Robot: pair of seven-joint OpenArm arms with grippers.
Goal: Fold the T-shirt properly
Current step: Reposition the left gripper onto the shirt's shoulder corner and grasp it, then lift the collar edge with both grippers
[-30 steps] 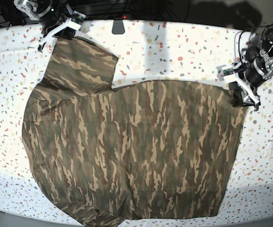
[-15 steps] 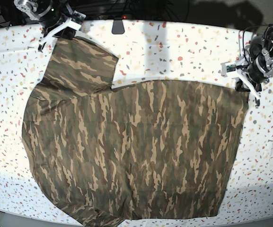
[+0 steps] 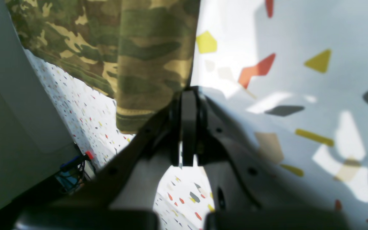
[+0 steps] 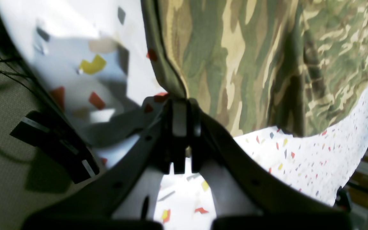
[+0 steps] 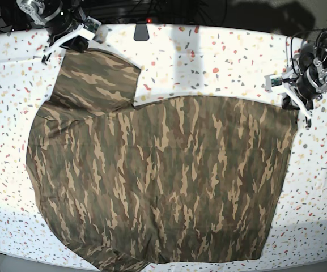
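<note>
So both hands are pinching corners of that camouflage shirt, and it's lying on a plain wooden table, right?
Not quite. Both hands do pinch the T-shirt: the left hand at one corner, the right hand at a sleeve edge. The table is not plain wood, though; the base view shows a white surface speckled with small coloured flecks.

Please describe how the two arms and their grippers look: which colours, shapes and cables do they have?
Both arms are silver-grey metal with black motor housings and thin black cables. The left gripper and the right gripper have white plastic outer shells. In the wrist views, the fingers are slim flat black plates on curved black brackets, with small round holes.
</note>
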